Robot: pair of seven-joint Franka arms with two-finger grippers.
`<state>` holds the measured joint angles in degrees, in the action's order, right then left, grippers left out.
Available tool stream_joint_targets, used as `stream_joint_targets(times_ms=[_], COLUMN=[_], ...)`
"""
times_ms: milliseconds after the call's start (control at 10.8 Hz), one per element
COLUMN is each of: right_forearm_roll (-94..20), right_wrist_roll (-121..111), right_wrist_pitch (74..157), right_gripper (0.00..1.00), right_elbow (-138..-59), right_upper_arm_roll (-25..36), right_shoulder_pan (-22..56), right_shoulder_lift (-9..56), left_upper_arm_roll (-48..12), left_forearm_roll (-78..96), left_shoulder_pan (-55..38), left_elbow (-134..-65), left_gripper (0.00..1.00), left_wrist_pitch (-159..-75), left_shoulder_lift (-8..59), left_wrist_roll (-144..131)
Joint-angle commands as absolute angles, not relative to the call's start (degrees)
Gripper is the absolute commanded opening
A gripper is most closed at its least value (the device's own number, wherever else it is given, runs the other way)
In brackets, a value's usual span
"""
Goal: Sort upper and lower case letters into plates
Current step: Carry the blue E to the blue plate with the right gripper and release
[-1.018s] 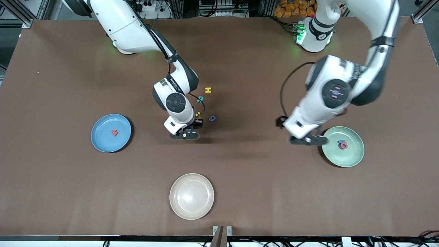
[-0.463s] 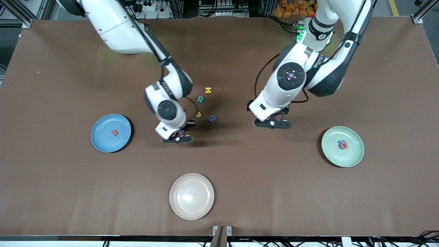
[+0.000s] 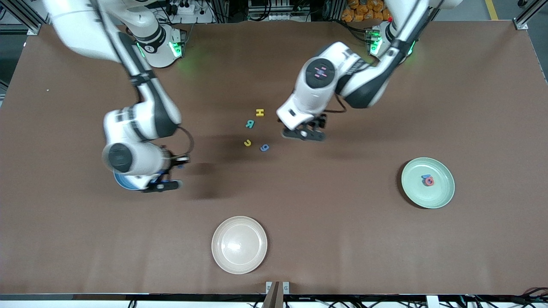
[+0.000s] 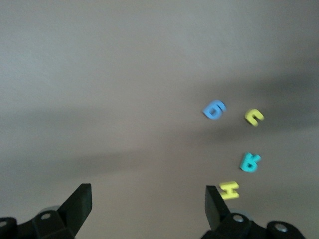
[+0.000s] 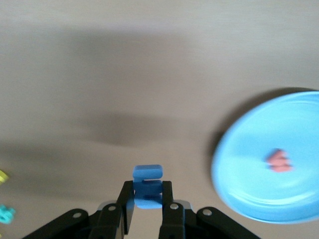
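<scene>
My right gripper is shut on a blue letter E and hangs at the edge of the sky blue plate, which my arm mostly hides in the front view. In the right wrist view that plate holds one red letter. My left gripper is open and empty, high over the table beside the loose letters: a yellow H, a teal letter, a small yellow letter and a blue letter. The mint green plate holds a blue and a red letter.
A cream-beige plate sits near the table's front edge, nearer the front camera than the loose letters. The brown table runs between the plates.
My right arm has swung from the loose letters to the sky blue plate with the blue letter. My left arm has moved from the mint green plate to beside the loose letters.
</scene>
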<state>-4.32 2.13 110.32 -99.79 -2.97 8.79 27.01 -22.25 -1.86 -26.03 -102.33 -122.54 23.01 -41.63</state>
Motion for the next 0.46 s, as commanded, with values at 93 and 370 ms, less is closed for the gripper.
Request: stream_joint_targets(times_ms=[93, 370], right_forearm_roll=[-5.01, -4.83], right_wrist_roll=[-10.17, -13.36], right_wrist_pitch=[109.77, 114.24], right_gripper=[0.0, 0.0], right_elbow=[-102.22, -102.74], right_upper_arm_roll=[-3.52, -3.52], right_shoulder_pan=[-1.29, -5.7], right_shoulder_lift=[26.27, 28.55], left_upper_arm_roll=[-21.45, -13.65], left_forearm_roll=[-7.21, -7.12], left_shoulder_pan=[-35.65, -47.94], left_elbow=[-101.95, -101.43], left_gripper=[1.0, 1.0], left_wrist_pitch=[-127.77, -132.53], left_shoulder_lift=[27.93, 31.8], left_wrist_roll=[-55.87, -62.56])
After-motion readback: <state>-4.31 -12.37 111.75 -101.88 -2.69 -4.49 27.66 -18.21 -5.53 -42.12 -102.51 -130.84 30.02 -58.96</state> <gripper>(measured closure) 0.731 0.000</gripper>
